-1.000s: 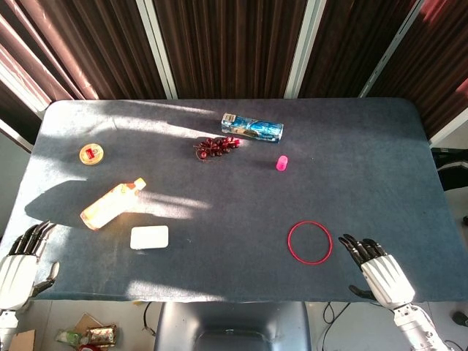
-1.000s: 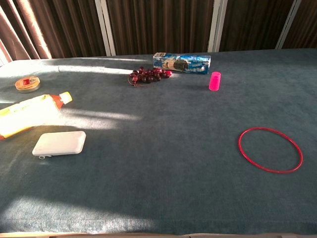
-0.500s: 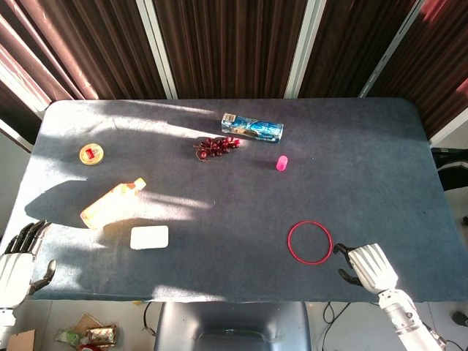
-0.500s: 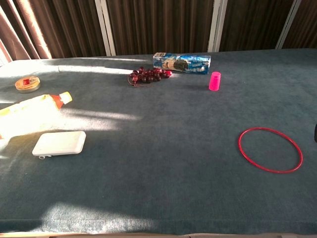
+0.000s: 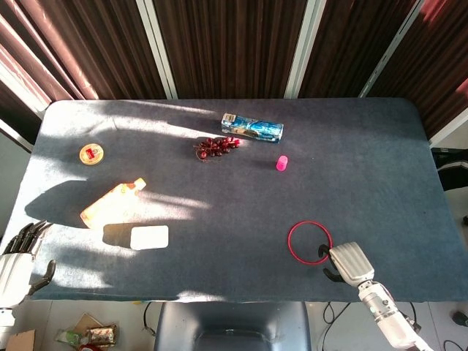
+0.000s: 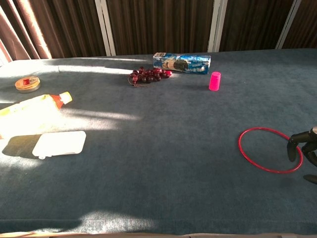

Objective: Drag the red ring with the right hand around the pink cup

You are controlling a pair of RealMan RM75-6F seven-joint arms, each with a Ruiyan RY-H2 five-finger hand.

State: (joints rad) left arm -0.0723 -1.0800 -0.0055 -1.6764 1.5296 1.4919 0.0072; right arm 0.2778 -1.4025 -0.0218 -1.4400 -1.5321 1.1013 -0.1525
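At table's near right: right hand (image 5: 345, 261), fingers hooked over ring (image 5: 309, 242) rim, perhaps touching. Grip uncertain. Ring flat, well apart from cup (image 5: 281, 162). Dragging not begun; encircling left.

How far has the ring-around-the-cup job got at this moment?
Early stage. Done: the right hand has reached the red ring, its fingers curled down at the ring's near right edge. In hand: hooking the ring; contact is unclear. Left: the whole drag, since the pink cup stands well apart, farther up the table. The left hand idles at the table's edge.
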